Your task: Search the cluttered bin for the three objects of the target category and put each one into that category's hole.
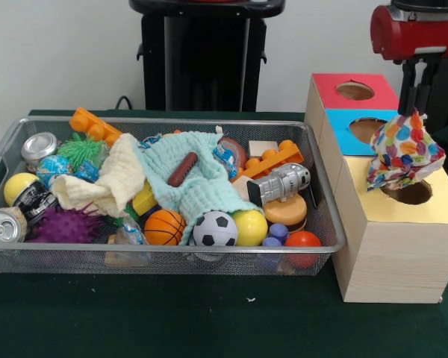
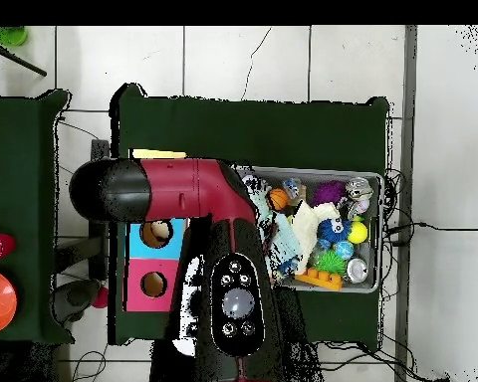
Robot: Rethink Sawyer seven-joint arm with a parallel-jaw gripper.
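My gripper [image 1: 416,107] comes down at the right in the front view and is shut on a polka-dot fabric piece [image 1: 405,149]. The piece hangs just above the round hole [image 1: 408,193] of the yellow-topped box [image 1: 440,205] and covers the hole's far edge. The wire mesh bin [image 1: 334,237] stands to the left of the boxes, full of toys. A small blue, white and red patterned bit [image 1: 225,156] shows beside the mint-green cloth [image 1: 201,179]. In the overhead view my arm [image 2: 233,298] hides the gripper and the yellow box; the bin [image 2: 379,229] shows to its right.
The blue-topped box [image 1: 343,134] and the red-topped box [image 1: 381,91] stand behind the yellow one, each with its own hole. The bin holds a pale-yellow cloth [image 1: 112,183], a soccer ball [image 1: 214,228], a basketball [image 1: 164,227], cans, a purple spiky ball [image 1: 63,224] and a toy robot [image 1: 280,183].
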